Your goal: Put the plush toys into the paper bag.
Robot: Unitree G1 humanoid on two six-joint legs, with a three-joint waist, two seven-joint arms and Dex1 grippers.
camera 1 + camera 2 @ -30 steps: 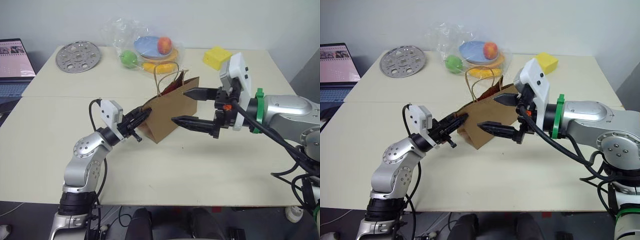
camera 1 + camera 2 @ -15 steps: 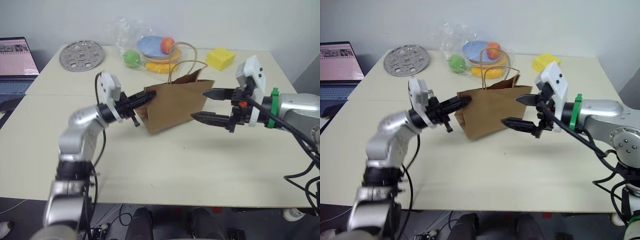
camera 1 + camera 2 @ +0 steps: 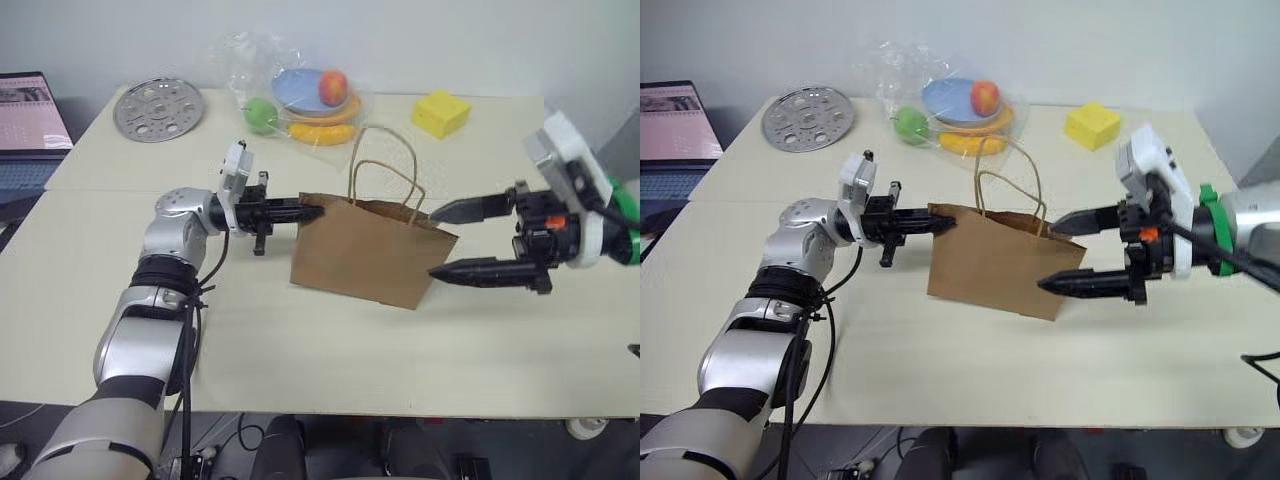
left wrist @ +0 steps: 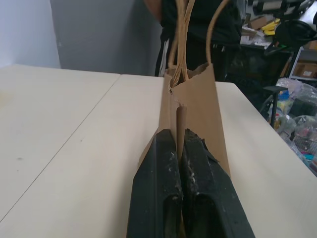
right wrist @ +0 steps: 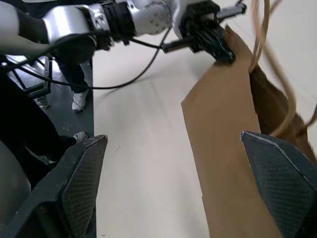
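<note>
Since a second ago the bag [image 3: 372, 252] got pulled upright mid-table, left gripper [image 3: 312, 210] pinched on its top corner, right gripper [image 3: 448, 243] spread wide beside it. Left wrist: creased brown kraft, two twisted loop handles. Right wrist: two textured black fingertips [image 5: 81, 168], bag between.

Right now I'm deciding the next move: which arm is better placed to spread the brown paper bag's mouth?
Right. Its tool is open beside the brown paper bag's free end, while the left tool is shut on the opposite edge, holding it upright.
</note>
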